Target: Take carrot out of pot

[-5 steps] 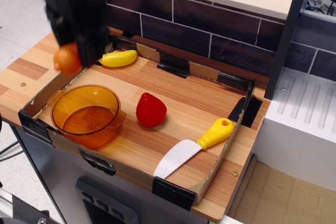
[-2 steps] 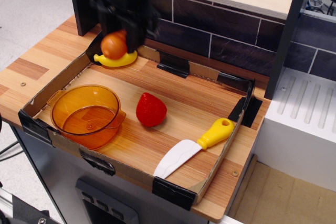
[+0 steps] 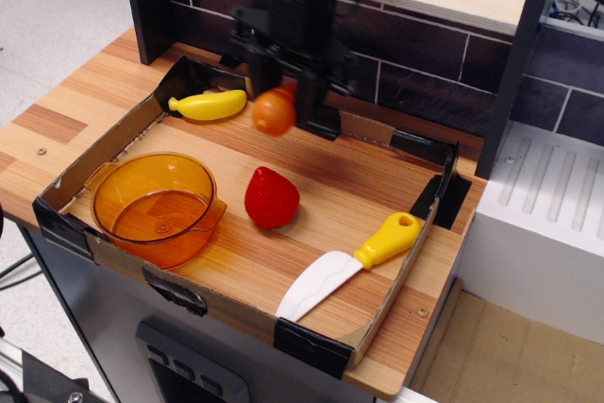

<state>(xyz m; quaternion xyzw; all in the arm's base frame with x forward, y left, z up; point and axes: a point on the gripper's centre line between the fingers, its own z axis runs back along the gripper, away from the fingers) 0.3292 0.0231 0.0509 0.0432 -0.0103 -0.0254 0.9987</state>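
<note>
My black gripper point(image 3: 276, 101) hangs over the back middle of the cardboard tray and is shut on the small orange carrot point(image 3: 274, 112), holding it in the air above the wooden floor of the tray. The translucent orange pot point(image 3: 156, 207) sits at the tray's front left corner, well left of and below the carrot. Its inside looks empty.
A yellow banana point(image 3: 209, 105) lies at the tray's back left. A red strawberry point(image 3: 271, 197) sits mid-tray, right of the pot. A knife with yellow handle point(image 3: 351, 260) lies at front right. The low cardboard tray wall point(image 3: 311, 339) rings everything; a dark brick wall stands behind.
The gripper has carried the carrot to the right, from above the tray's left edge, past the banana, to the back middle of the tray. The other things have not moved.
</note>
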